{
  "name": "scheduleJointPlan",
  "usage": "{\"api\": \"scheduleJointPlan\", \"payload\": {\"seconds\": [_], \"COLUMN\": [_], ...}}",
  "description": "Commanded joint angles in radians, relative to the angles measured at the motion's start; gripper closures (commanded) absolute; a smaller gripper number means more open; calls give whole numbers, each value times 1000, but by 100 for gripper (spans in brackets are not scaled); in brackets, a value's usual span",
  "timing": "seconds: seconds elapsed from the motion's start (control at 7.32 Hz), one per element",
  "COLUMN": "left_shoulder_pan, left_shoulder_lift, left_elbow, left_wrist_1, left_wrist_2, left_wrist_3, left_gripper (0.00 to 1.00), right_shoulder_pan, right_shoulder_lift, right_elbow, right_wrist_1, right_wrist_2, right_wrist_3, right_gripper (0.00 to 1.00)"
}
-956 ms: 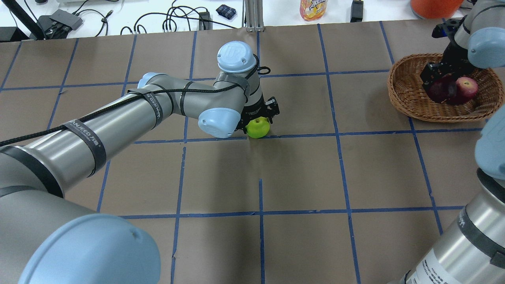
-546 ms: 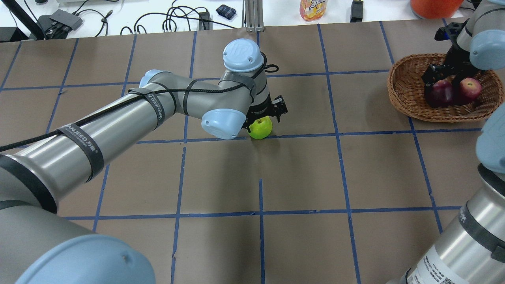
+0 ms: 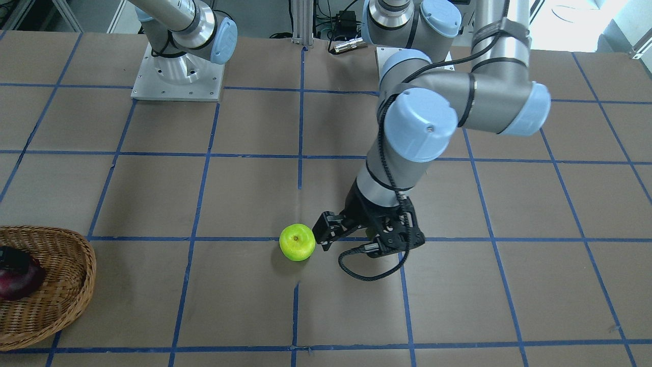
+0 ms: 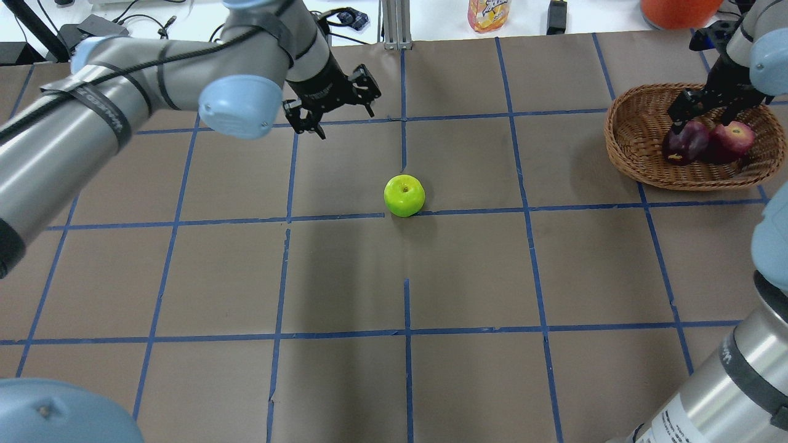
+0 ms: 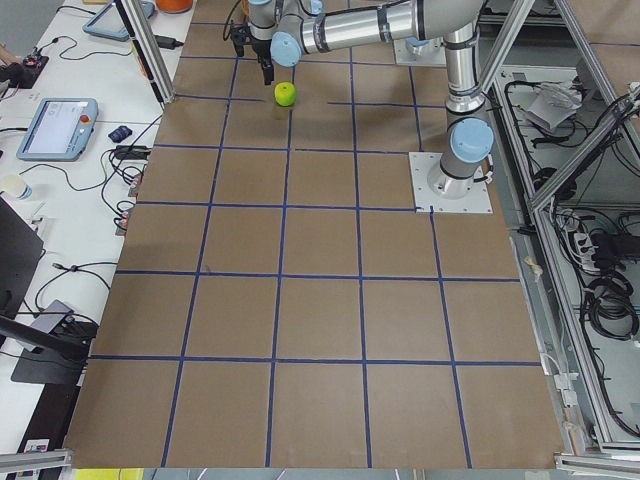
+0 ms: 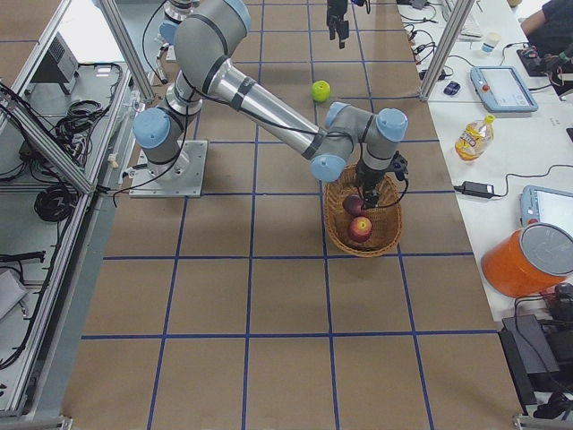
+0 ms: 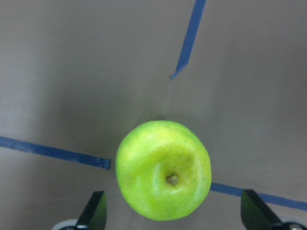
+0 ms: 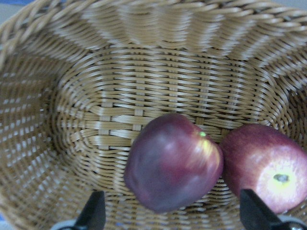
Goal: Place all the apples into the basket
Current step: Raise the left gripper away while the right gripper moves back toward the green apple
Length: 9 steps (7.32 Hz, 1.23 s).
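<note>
The basket [image 4: 640, 92] holds two apples side by side and touching: a dark purple apple [image 4: 684, 143] and a red apple [image 4: 732, 136]. The right gripper [image 4: 702, 115] hangs just above them inside the basket's rim, its fingers spread wide and gripping nothing. The green apple [image 4: 404, 195] sits stem up on the table [image 4: 468, 271], well apart from the basket, with only brown paper and blue tape lines between them. Beyond the table's far edge, away from the basket, are a juice bottle [image 4: 489, 13] and loose cables [image 4: 271, 31]. Half a second ago the left gripper [image 4: 335, 112] was low against the green apple. In the overhead view it has now lifted off, farther from the basket, fingers released and empty, while the green apple has stayed on its tape line. The right gripper has risen slightly off the dark apple.
</note>
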Motion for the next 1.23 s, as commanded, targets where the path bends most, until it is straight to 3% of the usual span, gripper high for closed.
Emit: {"api": "scheduleJointPlan", "payload": {"seconds": [0.0,0.27,0.41,0.55,0.68,1.09], "left_shoulder_pan": [159,273,270,270,270,180], "left_shoulder_lift": [83,158,180,196,218,261], "left_elbow": [99,84,72,38,16,19], "left_wrist_1": [-228,-263,-262,-254,-245,-326], "left_wrist_2": [24,78,145,156,164,141], "left_wrist_3": [259,548,566,568,584,487], "left_gripper": [0,0,0,0,0,0], "right_shoulder_pan": [113,326,420,490,547,707], "right_shoulder_lift": [-132,-165,-165,-158,-135,-26], "right_elbow": [2,4,8,10,10,10], "right_wrist_1": [134,170,170,167,162,43], "right_wrist_2": [24,39,85,179,210,209], "right_wrist_3": [17,233,377,511,629,903], "right_gripper": [0,0,0,0,0,0]}}
